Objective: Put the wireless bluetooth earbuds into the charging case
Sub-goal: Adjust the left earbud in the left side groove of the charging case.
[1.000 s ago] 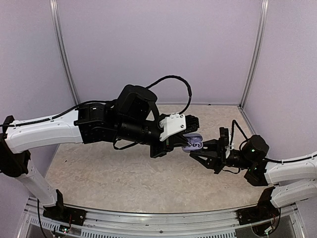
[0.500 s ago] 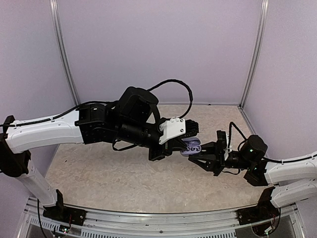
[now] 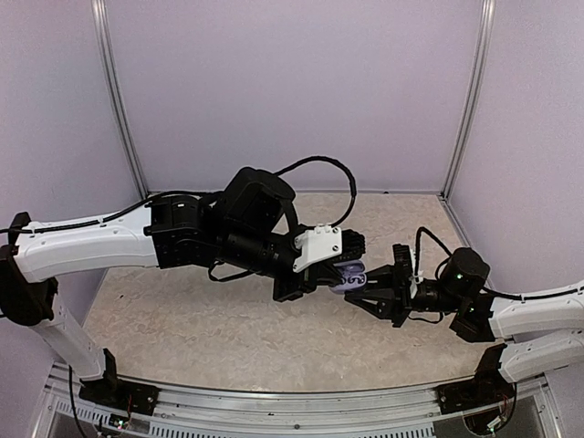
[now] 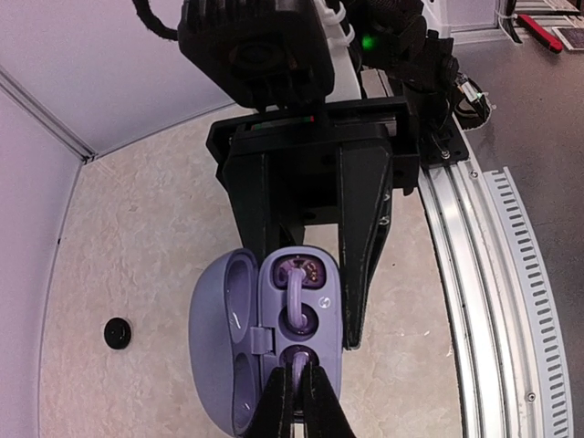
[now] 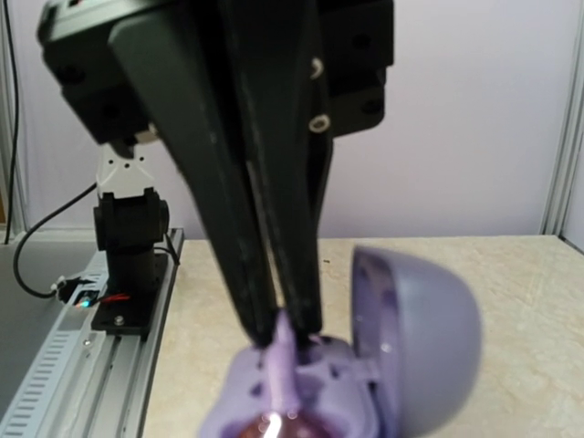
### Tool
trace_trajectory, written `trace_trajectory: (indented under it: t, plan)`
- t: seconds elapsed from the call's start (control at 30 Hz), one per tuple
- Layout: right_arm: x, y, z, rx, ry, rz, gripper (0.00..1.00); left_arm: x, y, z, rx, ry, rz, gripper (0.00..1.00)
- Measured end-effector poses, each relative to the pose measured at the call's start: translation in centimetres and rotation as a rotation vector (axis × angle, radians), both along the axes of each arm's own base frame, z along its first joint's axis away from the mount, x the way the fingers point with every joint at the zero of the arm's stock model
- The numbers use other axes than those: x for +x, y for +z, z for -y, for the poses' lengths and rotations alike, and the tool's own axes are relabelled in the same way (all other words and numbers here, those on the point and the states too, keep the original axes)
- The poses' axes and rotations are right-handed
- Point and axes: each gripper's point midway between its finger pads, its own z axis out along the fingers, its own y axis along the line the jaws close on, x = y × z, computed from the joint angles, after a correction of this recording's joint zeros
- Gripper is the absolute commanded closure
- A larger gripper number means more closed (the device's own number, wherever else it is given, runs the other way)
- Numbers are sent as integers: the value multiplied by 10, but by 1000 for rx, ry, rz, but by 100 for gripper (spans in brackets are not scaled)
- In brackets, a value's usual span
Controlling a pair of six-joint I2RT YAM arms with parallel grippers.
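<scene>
Left gripper (image 4: pixel 297 376) is pinched tight on the stem of a purple earbud (image 4: pixel 297 359), right at the lower socket of the open charging case (image 4: pixel 219 338). Second earbud (image 4: pixel 294 278) already sits in the upper socket. Right gripper (image 3: pixel 358 294) clamps the case from both sides, up off the table (image 4: pixel 137 228), lid flipped open. Tiny black round thing (image 4: pixel 117 333) lies on the table, well apart.

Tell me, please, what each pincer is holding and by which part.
The left pincer pinches an earbud by its stem; the right pincer grips the open case by its base's sides.
</scene>
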Motion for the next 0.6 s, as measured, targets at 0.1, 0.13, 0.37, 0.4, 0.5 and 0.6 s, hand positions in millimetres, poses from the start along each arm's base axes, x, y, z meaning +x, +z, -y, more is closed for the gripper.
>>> trace_trajectory:
  t: [0.1, 0.13, 0.37, 0.4, 0.5, 0.6]
  plan:
    - [0, -2, -1, -7, -3, -7, 100, 0, -2, 0, 3, 0, -1, 90]
    - [1, -2, -1, -8, -6, -8, 100, 0, -3, 0, 2, 1, -1, 87]
    - [0, 5, -1, 18, -16, 1, 100, -3, 6, -3, -40, 0, 15, 63]
    - [1, 6, -1, 25, -19, 4, 100, -4, 7, -5, -46, 1, 19, 63]
    - [2, 11, 0, 42, -29, 4, 100, -6, 12, -12, -82, 3, 33, 63]
    - [4, 13, 0, 53, -37, -5, 100, -10, 22, -22, -128, 4, 48, 65]
